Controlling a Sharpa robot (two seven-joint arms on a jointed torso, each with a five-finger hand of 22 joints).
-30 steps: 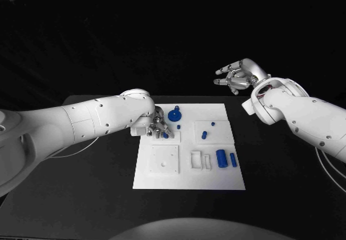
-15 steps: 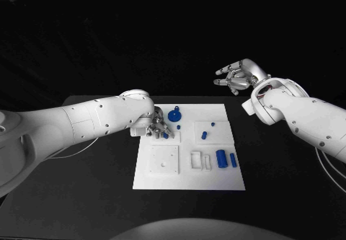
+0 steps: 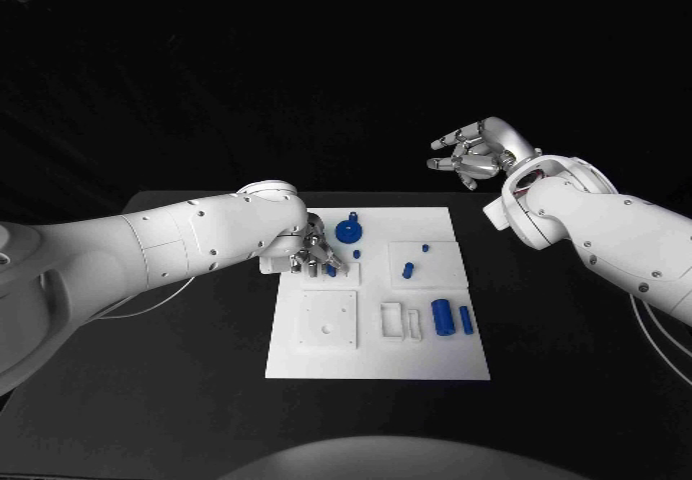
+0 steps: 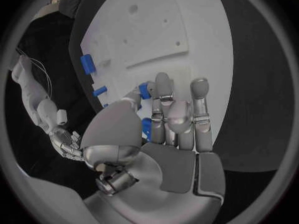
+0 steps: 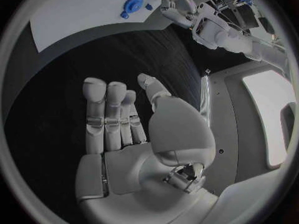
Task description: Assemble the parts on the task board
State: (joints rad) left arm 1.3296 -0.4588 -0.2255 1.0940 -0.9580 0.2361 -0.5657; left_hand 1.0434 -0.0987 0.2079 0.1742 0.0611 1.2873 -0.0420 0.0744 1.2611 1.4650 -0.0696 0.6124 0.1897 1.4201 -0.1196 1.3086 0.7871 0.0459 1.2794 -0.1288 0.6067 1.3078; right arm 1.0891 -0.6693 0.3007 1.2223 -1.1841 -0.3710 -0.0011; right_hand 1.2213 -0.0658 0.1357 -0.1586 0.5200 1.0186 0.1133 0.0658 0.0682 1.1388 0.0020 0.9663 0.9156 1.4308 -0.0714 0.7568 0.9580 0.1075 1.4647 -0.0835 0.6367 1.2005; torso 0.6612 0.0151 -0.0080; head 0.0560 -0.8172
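The white task board (image 3: 378, 345) lies in the middle of the black table. My left hand (image 3: 313, 254) hovers low over its far left corner and pinches a small blue part (image 4: 144, 90) between thumb and fingers (image 4: 163, 84); the part (image 3: 330, 270) peeks out below the fingertips. A blue round knob (image 3: 348, 231) stands just beside that hand. My right hand (image 3: 472, 150) is raised beyond the board's far right corner, fingers apart and holding nothing (image 5: 124, 129). The board (image 5: 81, 12) and the knob (image 5: 132, 4) lie nearer than it, to its left.
Two blue cylinders (image 3: 443, 317) (image 3: 467, 319) lie side by side at the board's right. Small blue pegs (image 3: 408, 268) (image 3: 426, 246) (image 3: 358, 254) stand near the middle. A raised white square plate (image 3: 329, 318) and white brackets (image 3: 400, 321) sit at the near side.
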